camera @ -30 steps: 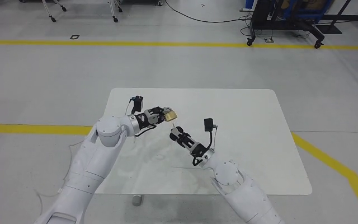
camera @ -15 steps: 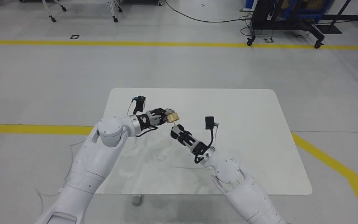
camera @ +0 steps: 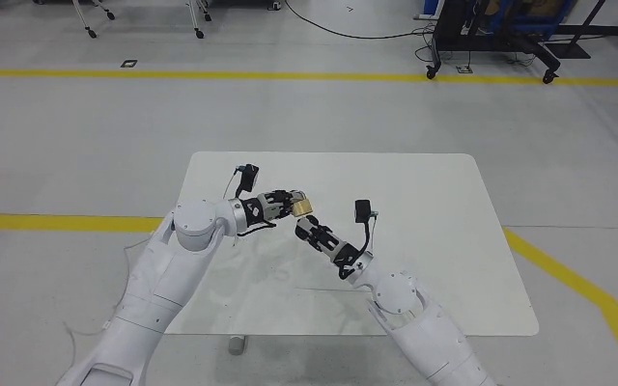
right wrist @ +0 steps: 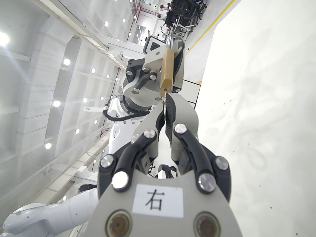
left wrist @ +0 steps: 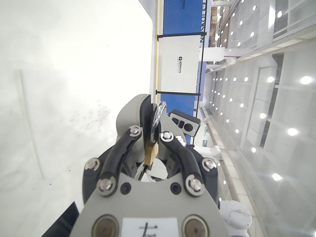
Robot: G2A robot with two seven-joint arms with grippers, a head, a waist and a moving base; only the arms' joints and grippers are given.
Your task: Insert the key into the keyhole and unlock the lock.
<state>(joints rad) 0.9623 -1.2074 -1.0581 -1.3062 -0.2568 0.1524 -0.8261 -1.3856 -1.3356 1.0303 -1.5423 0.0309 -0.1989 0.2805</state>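
A small brass padlock with a silver shackle hangs in the air above the white table. My left gripper is shut on the lock, its body edge-on between the fingers. My right gripper is shut on a thin silver key, held edge-on between the pads. The key's tip meets the lower end of the brass lock. Whether the blade is inside the keyhole cannot be made out.
The table's rounded edge lies below both arms. Yellow floor lines run past the table. A black wheeled frame stands far back right.
Both grippers have drawn together above the table. The left gripper carried the lock slightly right, and the right gripper brought the key up to the lock's lower end.
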